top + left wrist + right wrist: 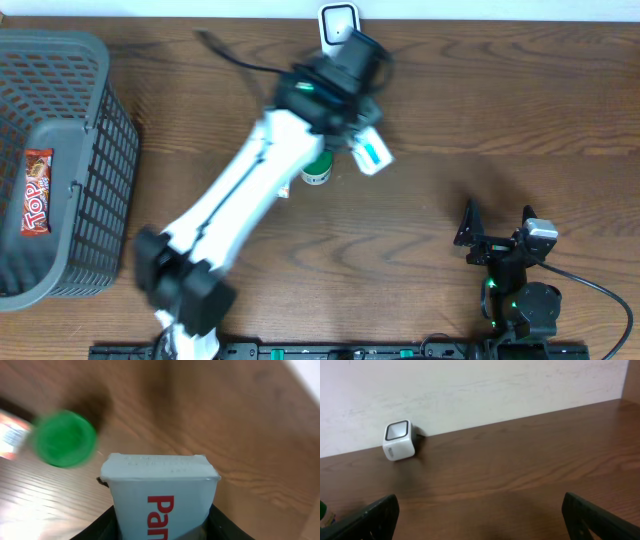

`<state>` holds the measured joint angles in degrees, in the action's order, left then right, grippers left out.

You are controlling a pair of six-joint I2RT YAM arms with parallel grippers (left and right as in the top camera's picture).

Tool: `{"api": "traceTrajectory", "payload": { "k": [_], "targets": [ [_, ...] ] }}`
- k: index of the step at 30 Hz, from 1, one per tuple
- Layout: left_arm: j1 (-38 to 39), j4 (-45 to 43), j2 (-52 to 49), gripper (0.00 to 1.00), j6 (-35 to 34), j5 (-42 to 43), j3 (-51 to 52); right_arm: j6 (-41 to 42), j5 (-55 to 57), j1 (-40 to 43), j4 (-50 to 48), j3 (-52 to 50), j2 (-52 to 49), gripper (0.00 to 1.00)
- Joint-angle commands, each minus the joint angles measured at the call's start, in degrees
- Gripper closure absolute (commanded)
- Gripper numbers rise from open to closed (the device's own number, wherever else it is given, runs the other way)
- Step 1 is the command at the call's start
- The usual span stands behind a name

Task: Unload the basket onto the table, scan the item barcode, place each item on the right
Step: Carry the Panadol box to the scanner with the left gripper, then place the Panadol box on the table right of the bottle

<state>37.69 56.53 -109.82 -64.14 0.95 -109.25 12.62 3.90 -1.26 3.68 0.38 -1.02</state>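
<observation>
Left tool [162,530] clamps pale blue box [160,485]; right tool [482,522] gapes wide.

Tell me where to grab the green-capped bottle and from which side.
Grip the green-capped bottle by its round cap, coming straight down: it seems to stand upright, cap facing up. The left gripper holds the pale blue box beside it, so the open right gripper probably suits.

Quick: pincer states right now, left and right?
Left pincer: closed on the pale blue box.
Right pincer: open, holding nothing.
</observation>
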Motion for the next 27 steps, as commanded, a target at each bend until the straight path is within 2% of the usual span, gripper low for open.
{"api": "traceTrajectory", "payload": {
  "k": [1,5,13,14,16,18,19,23,27],
  "targets": [
    [2.9,-1.0,-5.8,0.57,-11.8,-2.4,0.3,0.6,0.5,-0.7,0.2,-0.1,0.3,0.01],
    [5.7,-1.8,-12.4,0.57,-20.9,-2.5,0.3,0.6,0.5,-0.7,0.2,-0.1,0.3,0.01],
    [8.8,-1.8,-21.3,0.56,-43.8,-2.5,0.3,0.6,0.5,-0.7,0.2,-0.1,0.3,0.01],
    [9.1,-1.9,-22.1,0.50,-46.6,-2.5,0.3,0.6,0.5,-0.7,0.2,-0.1,0.3,0.01],
    [9.3,-1.9,-23.2,0.28,-50.3,-2.5,0.3,0.6,0.5,-0.7,0.2,-0.1,0.3,0.01],
    [9.3,-2.3,-23.5,0.13,-50.6,-2.5,0.3,0.6,0.5,-0.7,0.2,-0.1,0.3,0.01],
    [9.2,-2.4,-23.5,0.09,-50.1,-2.5,0.3,0.6,0.5,-0.7,0.2,-0.1,0.3,0.01],
    [9.2,-5.8,-21.5,0.09,-38.4,-3.0,-0.6,0.6,0.5,-0.7,0.2,-0.1,0.3,0.01],
    [9.2,-6.1,-16.3,0.09,-26.8,-8.4,-0.7,0.6,0.5,-0.7,0.2,-0.1,0.3,0.01]
  ]
}}
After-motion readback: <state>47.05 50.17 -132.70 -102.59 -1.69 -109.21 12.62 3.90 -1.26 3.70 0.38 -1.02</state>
